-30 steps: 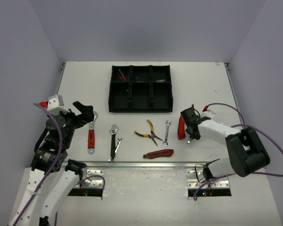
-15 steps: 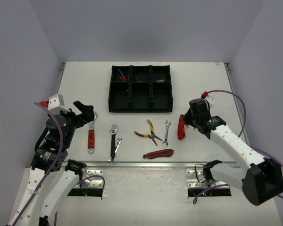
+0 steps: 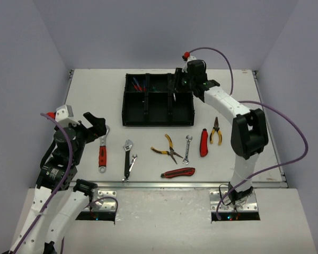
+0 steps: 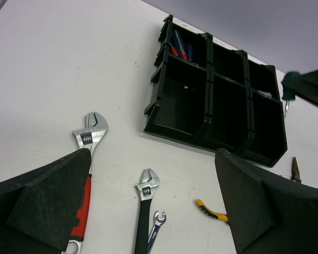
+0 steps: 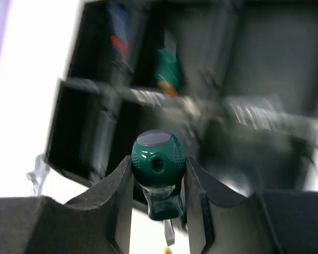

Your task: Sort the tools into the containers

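Observation:
The black six-compartment tray stands at the far middle of the table. Red and blue screwdrivers lie in its far-left compartment. My right gripper hangs over the tray's far right, shut on a green screwdriver. The right wrist view is blurred; another green tool lies in the tray below. My left gripper is open and empty above the red-handled wrench. On the table lie a black-handled wrench, a small spanner, yellow pliers, a silver spanner and two red knives.
A second pair of yellow pliers lies right of the upright red knife. In the left wrist view the tray is ahead, with the red wrench and black wrench near my fingers. A metal rail runs along the near table edge.
My right arm has swung from beside the red knife at the table's right up to the tray's far right side, uncovering the second pliers. The left arm has barely moved.

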`<state>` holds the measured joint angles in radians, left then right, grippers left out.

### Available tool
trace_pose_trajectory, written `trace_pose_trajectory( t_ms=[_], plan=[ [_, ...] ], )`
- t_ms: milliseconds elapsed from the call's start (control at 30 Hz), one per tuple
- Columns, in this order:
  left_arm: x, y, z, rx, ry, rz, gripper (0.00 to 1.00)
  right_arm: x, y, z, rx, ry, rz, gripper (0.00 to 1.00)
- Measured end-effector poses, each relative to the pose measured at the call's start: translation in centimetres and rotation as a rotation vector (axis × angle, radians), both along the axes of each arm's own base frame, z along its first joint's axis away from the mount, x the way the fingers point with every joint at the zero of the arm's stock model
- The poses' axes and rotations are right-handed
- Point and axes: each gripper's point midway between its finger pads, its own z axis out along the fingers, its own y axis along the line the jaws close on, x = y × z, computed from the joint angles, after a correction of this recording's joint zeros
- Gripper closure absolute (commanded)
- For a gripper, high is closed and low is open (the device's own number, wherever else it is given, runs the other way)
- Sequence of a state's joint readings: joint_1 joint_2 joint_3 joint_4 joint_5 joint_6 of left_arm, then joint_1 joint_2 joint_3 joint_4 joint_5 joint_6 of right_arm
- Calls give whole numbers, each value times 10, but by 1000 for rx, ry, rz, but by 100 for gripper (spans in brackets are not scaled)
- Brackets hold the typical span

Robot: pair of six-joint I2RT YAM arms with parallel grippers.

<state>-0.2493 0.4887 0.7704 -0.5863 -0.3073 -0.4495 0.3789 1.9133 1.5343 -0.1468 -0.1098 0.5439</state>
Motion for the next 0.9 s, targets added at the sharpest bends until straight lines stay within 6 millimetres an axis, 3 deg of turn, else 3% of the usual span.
trace_pose_trajectory(
  t_ms=[300, 467, 533, 633, 667, 767, 867, 900],
  plan=[
    [2, -2, -3, 2, 15, -10, 0, 105, 62, 12, -57, -295, 166, 100],
    [3, -5, -4, 1, 19, -26, 0, 136, 70, -15, -107, -366, 160, 94],
    [3, -6, -4, 1, 18, -31, 0, 145, 69, -33, -138, -375, 158, 81],
    [3, -7, -4, 1, 18, -36, 0, 149, 69, -58, -186, -372, 165, 73],
    [3, -7, -4, 1, 18, -38, 0, 150, 68, -66, -202, -369, 170, 65],
    [3, -8, -4, 0, 18, -42, 0, 145, 66, -82, -246, -362, 193, 19],
    [3, -8, -4, 0, 18, -44, 0, 133, 63, -86, -280, -349, 215, 3],
    [3, -8, -4, 0, 18, -45, 0, 129, 62, -82, -285, -349, 218, 2]
  ],
)
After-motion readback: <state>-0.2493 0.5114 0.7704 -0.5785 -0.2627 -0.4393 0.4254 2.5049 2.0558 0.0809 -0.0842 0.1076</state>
